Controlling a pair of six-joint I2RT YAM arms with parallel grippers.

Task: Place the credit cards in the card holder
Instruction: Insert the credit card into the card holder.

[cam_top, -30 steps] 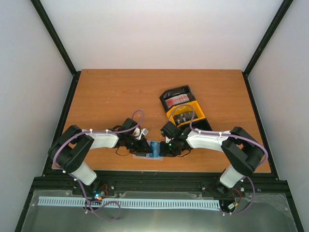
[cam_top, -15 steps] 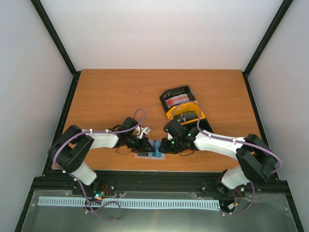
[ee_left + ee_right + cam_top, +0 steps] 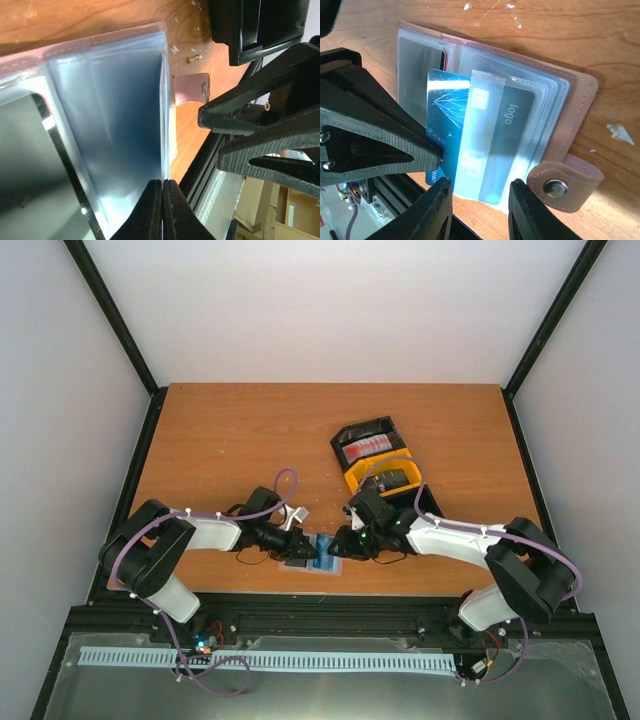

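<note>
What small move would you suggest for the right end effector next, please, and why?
I would probably nudge the blue card deeper into the card holder. It sits only partly inside, its end sticking out toward the open right end effector, whose fingers flank it, while the left end effector is shut on the clear sleeve beside it.

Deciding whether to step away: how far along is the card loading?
Done: the card holder lies open, a blue card partway into a clear pocket. In hand: the left gripper pinches that pocket's edge; the right gripper is open, fingers either side of the card's exposed end. Left: seat it fully, then the red cards in the tray.
</note>
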